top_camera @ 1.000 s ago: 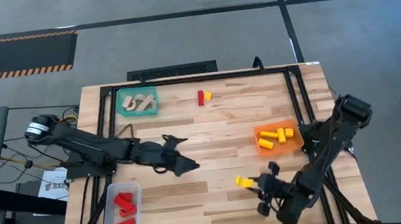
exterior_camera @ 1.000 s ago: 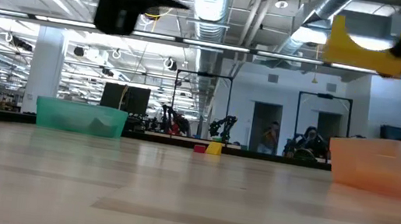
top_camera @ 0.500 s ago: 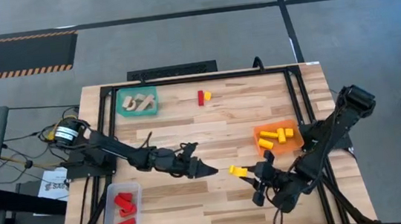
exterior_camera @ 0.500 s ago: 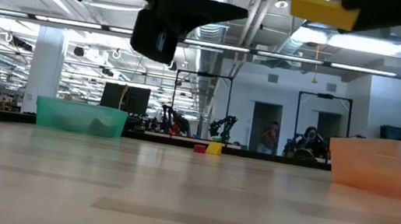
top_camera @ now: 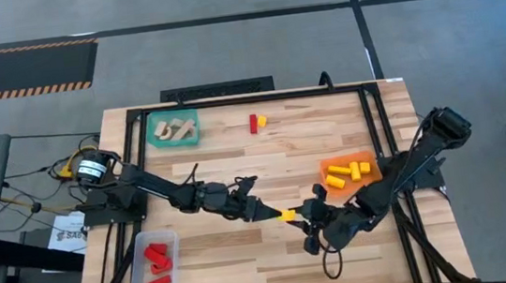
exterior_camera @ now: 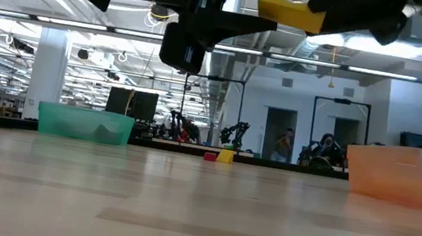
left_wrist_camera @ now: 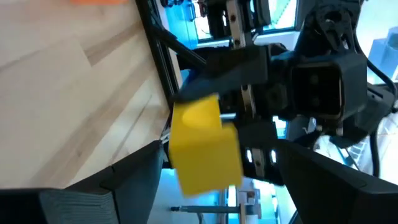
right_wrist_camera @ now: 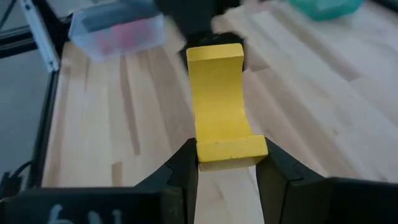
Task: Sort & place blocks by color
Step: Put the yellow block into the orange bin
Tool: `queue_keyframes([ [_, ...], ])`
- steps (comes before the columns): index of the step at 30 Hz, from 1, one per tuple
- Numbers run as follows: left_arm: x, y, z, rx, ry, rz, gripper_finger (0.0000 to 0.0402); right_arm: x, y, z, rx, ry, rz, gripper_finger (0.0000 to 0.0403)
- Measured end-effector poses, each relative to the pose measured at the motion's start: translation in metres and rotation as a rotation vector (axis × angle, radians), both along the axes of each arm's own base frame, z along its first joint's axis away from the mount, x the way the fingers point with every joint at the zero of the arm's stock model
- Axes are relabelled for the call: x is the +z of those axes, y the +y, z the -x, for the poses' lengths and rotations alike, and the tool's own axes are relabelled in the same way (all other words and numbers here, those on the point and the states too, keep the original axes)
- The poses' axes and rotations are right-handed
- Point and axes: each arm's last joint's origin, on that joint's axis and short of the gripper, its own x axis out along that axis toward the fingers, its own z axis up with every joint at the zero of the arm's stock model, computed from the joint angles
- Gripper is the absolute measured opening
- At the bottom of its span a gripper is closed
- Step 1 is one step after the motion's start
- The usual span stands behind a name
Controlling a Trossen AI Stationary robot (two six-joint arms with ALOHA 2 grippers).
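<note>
table (top_camera: 328,134): pale wood planks, matt | yellow block (right_wrist_camera: 221,106): smooth, painted

Block (top_camera: 287,216) mid-table between left hand (top_camera: 266,213) and right hand (top_camera: 310,216), seemingly above tabletop (top_camera: 247,265).

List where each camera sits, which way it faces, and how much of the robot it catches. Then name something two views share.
High view: overhead, looking straight down on the wooden table; both arms.
Low view: tabletop height, looking level across; arms overhead.
Left wrist view: faces the right gripper; own open fingers.
Right wrist view: looks past own fingers clamping the yellow notched block.
Shared: that block shows in all four.
</note>
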Motion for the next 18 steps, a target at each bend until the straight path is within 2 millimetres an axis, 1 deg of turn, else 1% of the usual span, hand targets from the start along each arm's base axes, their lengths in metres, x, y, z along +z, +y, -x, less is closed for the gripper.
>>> queue_keyframes([
  [6, 0.0, 0.01, -0.002, 0.004, -0.002, -0.009, 0.0297, 0.0, -0.01, -0.007, 0.014, 0.022, -0.008, 0.0123],
  [12, -0.002, 0.011, -0.002, -0.01, 0.025, 0.008, 0.0294, 0.0, -0.017, -0.011, -0.006, 0.025, -0.007, 0.0123],
  [15, -0.002, 0.012, -0.002, -0.018, 0.033, 0.019, 0.0276, 0.0, -0.018, -0.012, 0.009, 0.033, 0.024, 0.0123],
  [18, -0.004, 0.015, -0.003, -0.008, 0.051, 0.018, 0.0245, 0.0, -0.018, -0.012, 0.023, 0.038, 0.045, 0.0123],
])
